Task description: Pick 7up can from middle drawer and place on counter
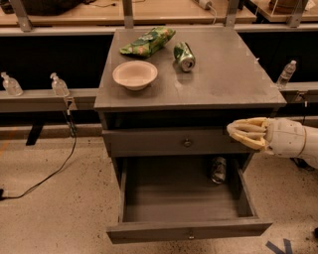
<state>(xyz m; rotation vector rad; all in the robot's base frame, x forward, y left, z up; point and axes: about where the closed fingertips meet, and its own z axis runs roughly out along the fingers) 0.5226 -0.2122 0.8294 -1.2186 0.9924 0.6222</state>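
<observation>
The 7up can (217, 169) lies in the shadowed back right corner of the open middle drawer (189, 231), a wide shallow grey tray with a low front panel and a small knob. My gripper (232, 130) hangs at the right, level with the closed taller-fronted drawer (187, 143), above and to the right of the can. It is partly open and empty, pointing left. The counter (228, 79) is the flat grey cabinet top above.
On the counter lie a darker green can (184, 55), a white bowl (134, 74) and a green chip bag (147, 41). A tan wooden bench (164, 10) runs behind. Small bottles (59, 85) stand on a rail at the left, another (286, 73) at the right. A cable (49, 173) crosses the floor.
</observation>
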